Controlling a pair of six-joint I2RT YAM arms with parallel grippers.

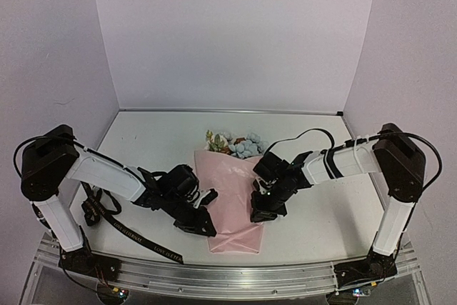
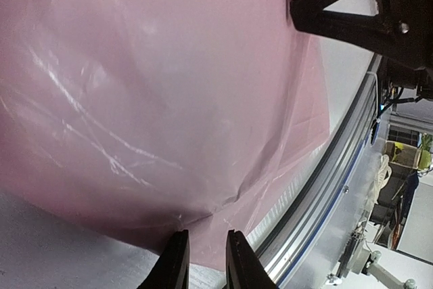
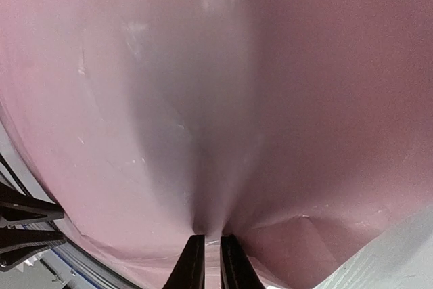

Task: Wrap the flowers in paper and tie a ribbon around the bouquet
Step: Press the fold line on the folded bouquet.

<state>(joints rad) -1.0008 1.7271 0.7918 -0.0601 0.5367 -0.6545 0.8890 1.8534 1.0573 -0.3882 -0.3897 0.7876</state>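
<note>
Left claw (image 1: 205,228) sat low at the near left edge of the paper (image 1: 230,194), at the end of the left arm (image 1: 107,173), which bent at the elbow and sloped down toward the surface (image 1: 157,141). Its fingers (image 2: 177,260) stood a narrow gap apart with the paper's rim between them; whether they pinched it could not be told. The ribbon (image 1: 136,237) lay on the surface under that arm. The pink paper lay mid-surface, the flowers (image 1: 239,144) poking out at its far end. The right arm (image 1: 343,162) reached in, wrist tipped down. The right claw (image 1: 260,213) was clamped on a pucker of paper.
</note>
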